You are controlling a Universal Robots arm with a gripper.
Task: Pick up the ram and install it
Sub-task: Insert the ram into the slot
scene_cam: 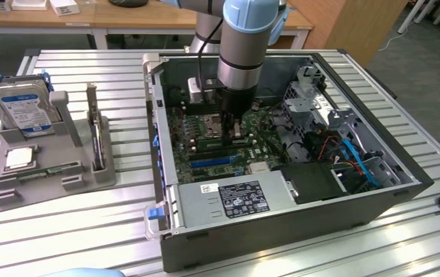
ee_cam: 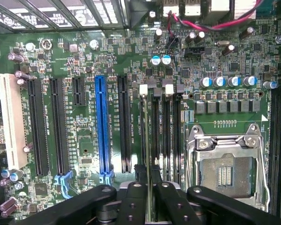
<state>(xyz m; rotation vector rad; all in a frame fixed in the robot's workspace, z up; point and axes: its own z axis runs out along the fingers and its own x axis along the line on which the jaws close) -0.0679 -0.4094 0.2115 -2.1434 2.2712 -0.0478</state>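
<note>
A slatted aluminium table (scene_cam: 74, 231) carries an open black desktop computer case (scene_cam: 282, 231) lying on its side, which fills the exterior view from centre out toward three o'clock. The grey robot arm with a pale-blue joint (scene_cam: 243, 34) enters from twelve o'clock and reaches straight down into the case. Inside, a silver power supply box with a printed label (scene_cam: 235, 199) sits at six o'clock of the arm's tip. The green motherboard (scene_cam: 204, 150) lies flat just beyond it.

Well apart from the case, at nine o'clock, stands a grey moulded fixture (scene_cam: 51, 184). It holds an upright hard drive with a blue-and-white label (scene_cam: 23, 109), an upright expansion card with a metal bracket (scene_cam: 93, 127) and a square silver CPU chip (scene_cam: 19, 157) lying flat.

In the wrist view the board shows an empty CPU socket in a metal frame (ee_cam: 225, 164) and a long blue slot (ee_cam: 102, 126) among black slots.

The black gripper (ee_cam: 148, 176) is down at the memory slots between that blue slot and the socket. Its fingers (ee_cam: 140, 174) stand almost together, closed on the ram (ee_cam: 148, 197), a thin green circuit-board stick seen edge-on. The stick stands upright in line with the slot that has a white latch, on the side of the memory slots away from the socket.
</note>
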